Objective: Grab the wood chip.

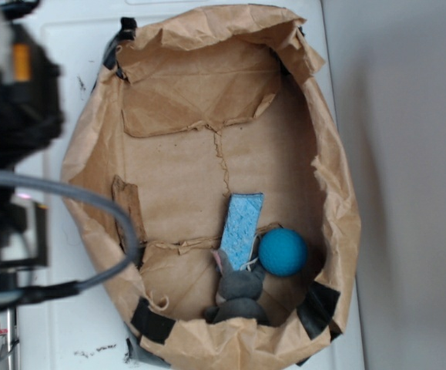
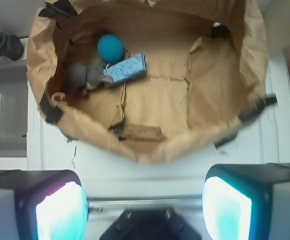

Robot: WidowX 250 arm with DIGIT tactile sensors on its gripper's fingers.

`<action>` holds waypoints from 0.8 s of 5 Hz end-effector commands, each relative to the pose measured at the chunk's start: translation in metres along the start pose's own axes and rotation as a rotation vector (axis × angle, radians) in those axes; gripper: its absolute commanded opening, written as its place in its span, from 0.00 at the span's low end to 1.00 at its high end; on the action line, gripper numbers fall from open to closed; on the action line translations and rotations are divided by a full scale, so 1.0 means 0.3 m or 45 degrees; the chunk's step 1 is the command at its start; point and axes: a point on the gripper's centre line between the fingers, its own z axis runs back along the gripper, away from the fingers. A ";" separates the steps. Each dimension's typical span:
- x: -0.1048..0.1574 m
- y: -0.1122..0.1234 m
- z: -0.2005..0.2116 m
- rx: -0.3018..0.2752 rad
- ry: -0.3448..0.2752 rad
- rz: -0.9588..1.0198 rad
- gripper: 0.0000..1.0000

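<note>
The wood chip [image 1: 129,206] is a flat, darker brown piece lying against the left inner wall of the paper-lined basket [image 1: 338,193]. In the wrist view the wood chip [image 2: 142,132] lies just inside the basket's near wall [image 2: 150,150]. My gripper [image 2: 145,210] is open, its two glowing pads [image 2: 59,215] wide apart with nothing between them. It hangs over the white surface outside the basket, short of the chip. In the exterior view the arm [image 1: 11,100] is a dark blur at the left, and its fingers do not show.
A light-blue sponge [image 1: 243,227], a blue ball [image 1: 283,252] and a grey stuffed bunny [image 1: 238,289] lie together in the basket's lower right. Torn paper flaps [image 1: 192,108] line the floor and walls. A grey cable [image 1: 92,208] loops across the basket's left rim.
</note>
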 end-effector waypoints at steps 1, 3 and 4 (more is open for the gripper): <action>0.217 -0.030 -0.087 0.010 -0.064 -0.174 1.00; 0.282 -0.057 -0.196 0.141 -0.087 -0.036 1.00; 0.300 -0.040 -0.230 0.161 -0.083 -0.035 1.00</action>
